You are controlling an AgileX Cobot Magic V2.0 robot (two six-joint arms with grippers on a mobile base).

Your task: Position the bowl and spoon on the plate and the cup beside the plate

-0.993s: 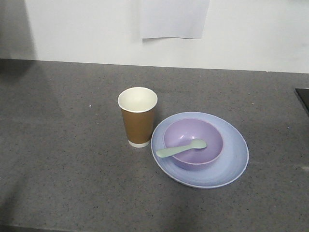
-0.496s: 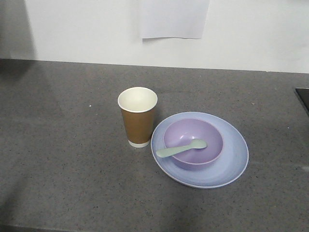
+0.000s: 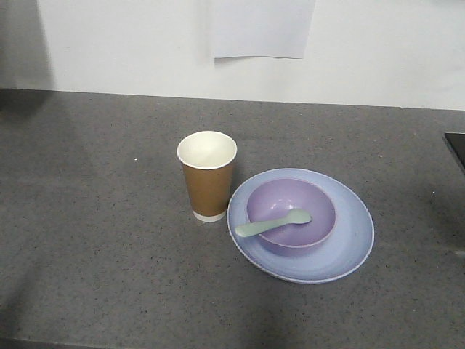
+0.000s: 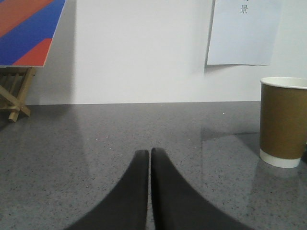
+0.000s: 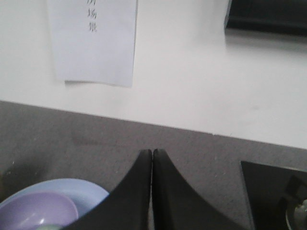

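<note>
Nothing shifted on the counter (image 3: 87,240) since the earlier frames: plate, bowl, spoon and cup sit exactly as before.

Largest first: grey speckled counter, spread beneath and ahead of both pairs of fingers. Next, white paper sheet (image 3: 263,29) taped to the wall, up and ahead of both fingertip pairs.

Then light blue plate (image 3: 349,247), flat on the counter, low and to the left of the right gripper (image 5: 152,152) in its wrist view, partly hidden behind the dark fingers (image 5: 132,191). Lavender bowl (image 3: 290,200) seated upright inside the plate. Brown paper cup (image 3: 207,174) standing upright just beside the plate's left edge, apparently not touching it; in the left wrist view well off to the right of, and ahead of, the left gripper (image 4: 149,151). Smallest, mint-green spoon (image 3: 272,223), head inside the bowl, handle resting across the near-left rim and poking out over the plate.

Both fingertip pairs pressed together, holding nothing, clear of every item.
</note>
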